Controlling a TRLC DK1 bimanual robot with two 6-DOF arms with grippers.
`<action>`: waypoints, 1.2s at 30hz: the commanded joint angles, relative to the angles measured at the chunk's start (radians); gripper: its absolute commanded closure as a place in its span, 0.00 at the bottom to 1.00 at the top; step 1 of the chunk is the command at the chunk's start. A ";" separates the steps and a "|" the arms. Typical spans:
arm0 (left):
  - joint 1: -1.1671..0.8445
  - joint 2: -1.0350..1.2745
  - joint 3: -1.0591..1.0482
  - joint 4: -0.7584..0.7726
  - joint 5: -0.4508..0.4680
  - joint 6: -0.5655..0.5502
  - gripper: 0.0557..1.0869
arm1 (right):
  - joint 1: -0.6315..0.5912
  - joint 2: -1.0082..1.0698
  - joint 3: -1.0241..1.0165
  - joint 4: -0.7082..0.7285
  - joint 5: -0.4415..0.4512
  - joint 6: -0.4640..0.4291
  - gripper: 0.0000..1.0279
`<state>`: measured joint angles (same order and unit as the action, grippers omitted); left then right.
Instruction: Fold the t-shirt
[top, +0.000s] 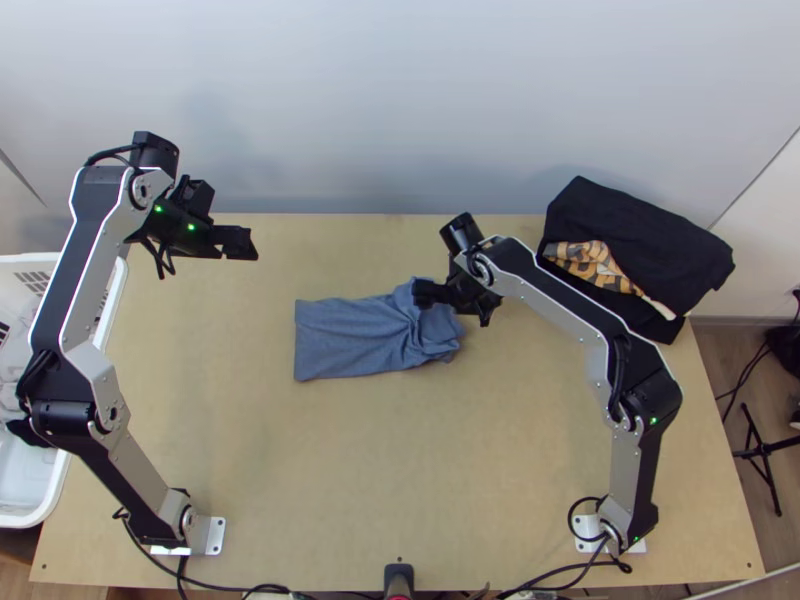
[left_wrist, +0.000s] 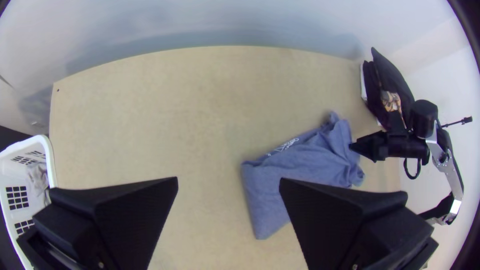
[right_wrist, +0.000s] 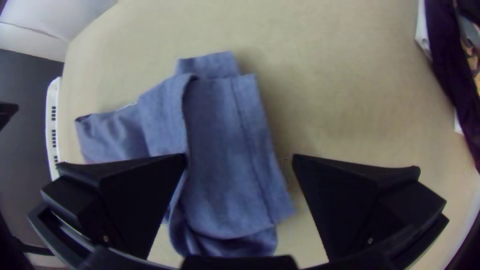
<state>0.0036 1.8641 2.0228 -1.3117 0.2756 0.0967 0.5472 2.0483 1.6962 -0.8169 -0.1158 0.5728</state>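
Note:
The blue-grey t-shirt (top: 350, 335) lies near the table's middle as a folded strip, flat at its left end and bunched at its right end. Over that bunched end is my right gripper (top: 420, 292). In the right wrist view, the open right gripper (right_wrist: 239, 159) has its fingers wide apart above the shirt's layered end (right_wrist: 220, 130). My left gripper (top: 240, 243) stands off to the shirt's upper left in the top view. The left wrist view has the left gripper (left_wrist: 229, 185) open and holding nothing, with the shirt (left_wrist: 300, 165) beyond it.
A pile of black cloth (top: 640, 240) with a patterned orange piece lies at the table's back right. A white basket (top: 60, 480) stands beside the left edge. The wooden table (top: 400, 480) is bare between the arms' bases.

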 joint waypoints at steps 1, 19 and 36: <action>-0.002 0.004 0.001 0.000 -0.004 -0.005 0.04 | -0.020 0.019 -0.032 -0.007 0.280 -0.050 0.04; -0.020 0.004 0.027 0.000 -0.026 -0.005 0.04 | -0.135 -0.077 -0.064 -0.018 -0.499 0.091 0.04; -0.011 -0.005 0.051 -0.031 -0.052 0.001 0.04 | -0.039 -0.007 0.006 -0.018 -0.170 -0.011 0.04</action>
<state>-0.0235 1.8648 2.0705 -1.3315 0.2306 0.0914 0.5240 2.0125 1.6970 -0.8345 -0.3435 0.5919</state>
